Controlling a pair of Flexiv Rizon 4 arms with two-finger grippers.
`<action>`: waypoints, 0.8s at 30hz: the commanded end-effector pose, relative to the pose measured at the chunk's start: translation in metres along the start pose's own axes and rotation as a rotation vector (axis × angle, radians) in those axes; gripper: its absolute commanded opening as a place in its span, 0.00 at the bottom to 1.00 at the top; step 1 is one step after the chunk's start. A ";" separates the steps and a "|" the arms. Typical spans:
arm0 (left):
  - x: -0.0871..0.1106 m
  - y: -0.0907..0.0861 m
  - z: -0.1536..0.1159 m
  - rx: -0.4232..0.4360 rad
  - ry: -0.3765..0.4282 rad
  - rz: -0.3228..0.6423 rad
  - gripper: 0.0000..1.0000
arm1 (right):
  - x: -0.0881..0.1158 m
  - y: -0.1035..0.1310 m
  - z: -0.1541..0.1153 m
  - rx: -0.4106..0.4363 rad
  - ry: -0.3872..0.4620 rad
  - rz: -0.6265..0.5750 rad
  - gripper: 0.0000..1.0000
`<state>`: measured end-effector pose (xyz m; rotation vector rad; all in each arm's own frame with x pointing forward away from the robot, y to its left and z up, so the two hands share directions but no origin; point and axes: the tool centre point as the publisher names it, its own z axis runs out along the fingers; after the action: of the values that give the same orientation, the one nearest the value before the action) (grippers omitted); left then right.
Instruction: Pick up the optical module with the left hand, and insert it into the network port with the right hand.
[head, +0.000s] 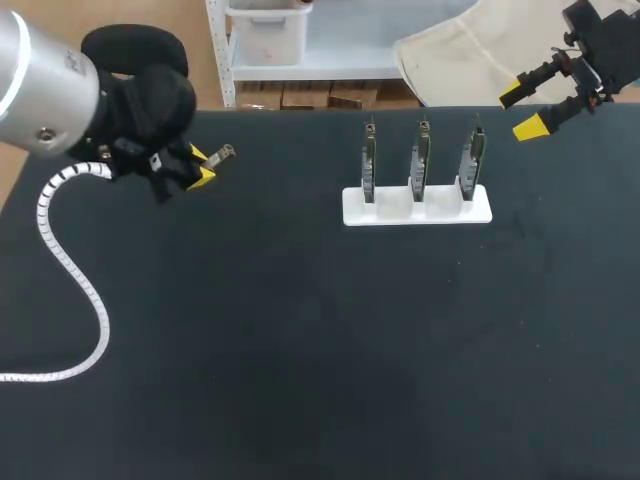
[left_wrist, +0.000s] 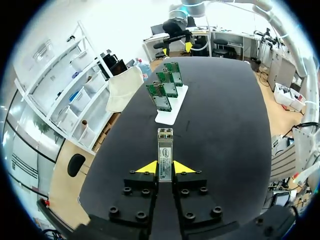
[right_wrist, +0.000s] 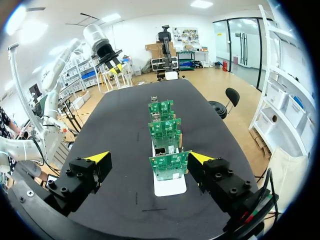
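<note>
One silvery, rectangular metal optical module (left_wrist: 165, 155) is pinched between the yellow tips of the left gripper (left_wrist: 165, 167). Both fingers press on its flanks near the rear end, and most of the labelled body projects ahead of the tips. In the head view the module (head: 222, 154) juts from the left gripper (head: 200, 166) over the far left part of the black table (head: 300, 350), clear of the surface and well apart from the boards.

Three upright green circuit boards (head: 421, 158) stand in a row in a white slotted stand (head: 417, 207) on the far middle of the table. In the left wrist view the boards (left_wrist: 161, 96) lie ahead of the module, roughly in line with it. A small metal network port (right_wrist: 160, 149) shows on each of the boards.

The right gripper (head: 522, 110) sits at the far right corner, beside and beyond the stand. Its fingers are spread wide and hold nothing. From the right wrist view the nearest board (right_wrist: 169, 166) appears between the parted tips of the right gripper (right_wrist: 150, 157) but ahead of them, not touching.

A white spiral cable wrap (head: 70, 265) trails from the left arm (head: 40, 90) across the left side of the table.
</note>
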<state>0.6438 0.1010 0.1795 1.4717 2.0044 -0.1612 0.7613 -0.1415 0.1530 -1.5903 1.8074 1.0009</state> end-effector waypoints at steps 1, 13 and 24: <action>0.002 0.001 -0.001 0.005 -0.012 0.003 0.00 | 0.000 0.001 0.000 0.003 0.001 0.000 1.00; 0.002 0.001 -0.001 0.005 -0.012 0.003 0.00 | 0.000 0.001 0.000 0.003 0.001 0.000 1.00; -0.085 0.048 0.013 -0.063 -0.248 0.132 0.00 | 0.000 0.001 0.000 0.003 0.001 0.000 1.00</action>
<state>0.6878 0.0572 0.2316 1.4577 1.7485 -0.1651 0.7613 -0.1414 0.1530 -1.5903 1.8073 1.0009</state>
